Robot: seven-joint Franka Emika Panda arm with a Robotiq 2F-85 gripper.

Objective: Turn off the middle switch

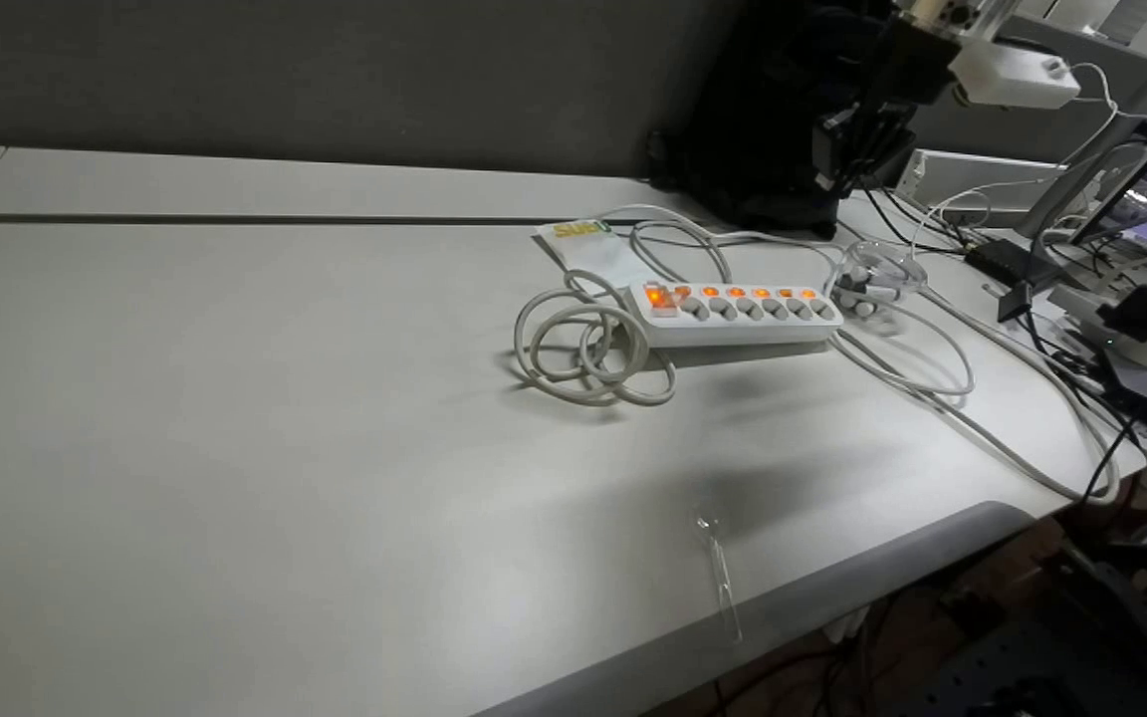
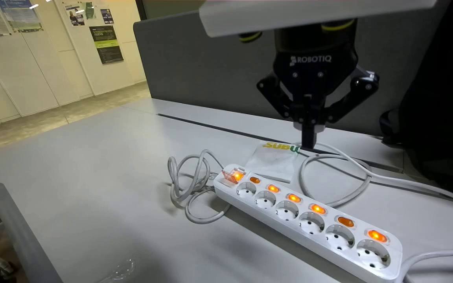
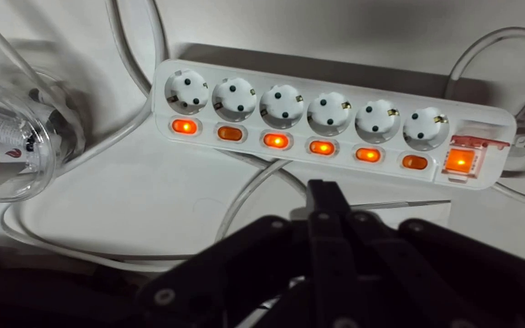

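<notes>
A long white power strip (image 1: pixel 743 334) (image 2: pixel 273 220) (image 3: pixel 303 79) lies on the table with a row of small orange-red rocker switches, several lit and two dark. The middle switch (image 1: pixel 736 292) (image 2: pixel 294 198) (image 3: pixel 321 147) glows orange, with a lit switch on each side of it. A larger square lit switch (image 2: pixel 237 175) (image 3: pixel 460 160) with a raised clear cover sits at one end. My gripper (image 1: pixel 840 184) (image 2: pixel 308 137) (image 3: pixel 328 187) is shut with nothing between its fingertips. It points down, above the table and apart from the strip; in the wrist view its tips show just below the middle switch.
A coiled grey cable (image 1: pixel 588 344) (image 2: pixel 195 188) lies at the strip's square-switch end. A paper packet (image 1: pixel 593 249) (image 2: pixel 275 161) and looped cables lie behind it. A clear container (image 1: pixel 882 269) (image 3: pixel 12 136) stands near the far end. A grey partition and black backpack (image 1: pixel 753 129) stand behind.
</notes>
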